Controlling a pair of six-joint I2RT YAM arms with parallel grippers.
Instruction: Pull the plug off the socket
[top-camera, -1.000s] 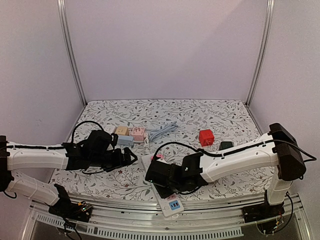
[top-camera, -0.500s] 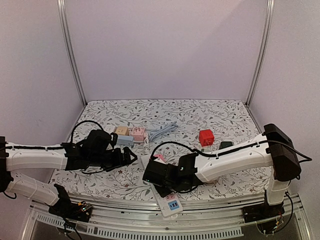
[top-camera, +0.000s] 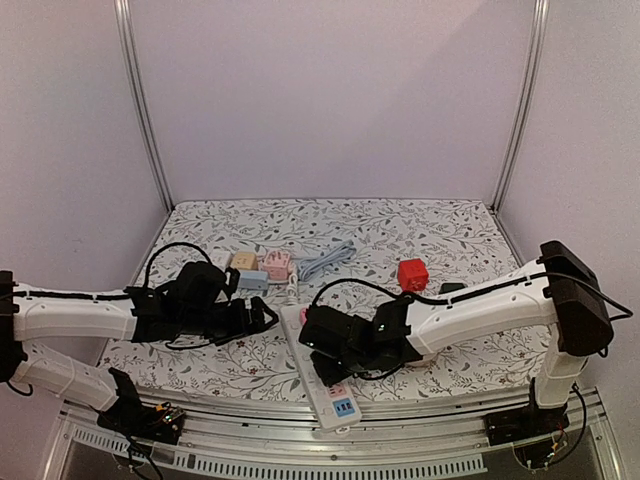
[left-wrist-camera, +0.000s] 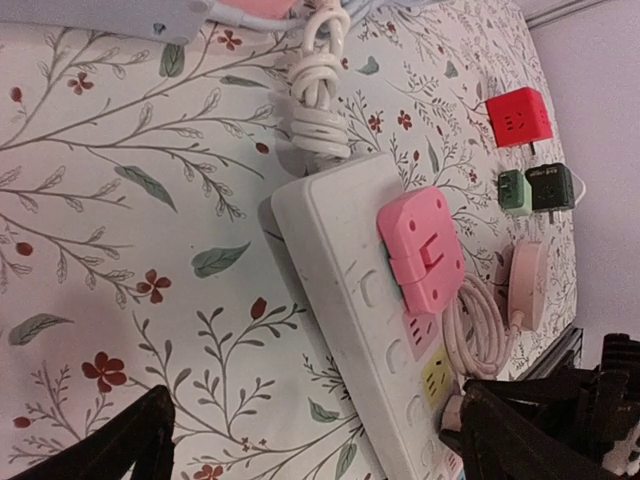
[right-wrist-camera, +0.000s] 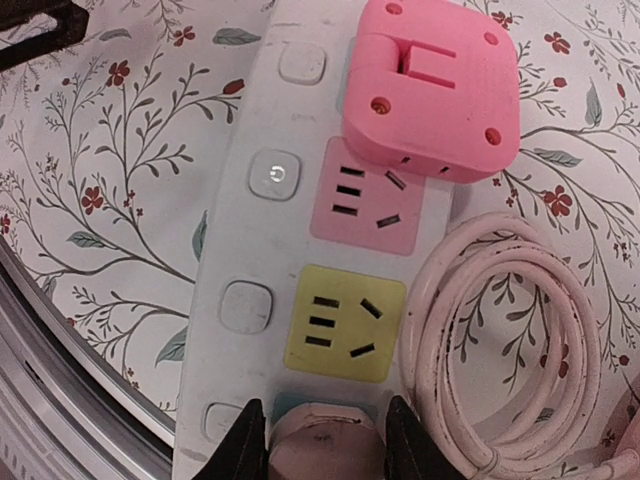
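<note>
A white power strip (top-camera: 325, 392) with coloured sockets lies slantwise near the table's front edge; it also shows in the left wrist view (left-wrist-camera: 335, 260) and the right wrist view (right-wrist-camera: 255, 240). A pink square adapter (right-wrist-camera: 432, 85) sits in its far socket. My right gripper (right-wrist-camera: 325, 438) is shut on a pale pink round plug (right-wrist-camera: 325, 445), which sits in the socket just below the yellow one. The plug's pink cable (right-wrist-camera: 500, 350) lies coiled beside the strip. My left gripper (left-wrist-camera: 315, 445) is open and empty, low over the table just left of the strip.
A red cube (top-camera: 412, 274) and a dark adapter (top-camera: 452, 290) lie right of the strip. Tan (top-camera: 243, 261), blue (top-camera: 252, 282) and pink (top-camera: 277, 266) blocks and a grey-blue cable (top-camera: 325, 262) lie behind it. The strip's own white cord (left-wrist-camera: 318, 105) is bundled at its far end.
My right gripper has shifted a little right and back along the strip, and the strip's near end has swung slightly left. The left arm has stayed still.
</note>
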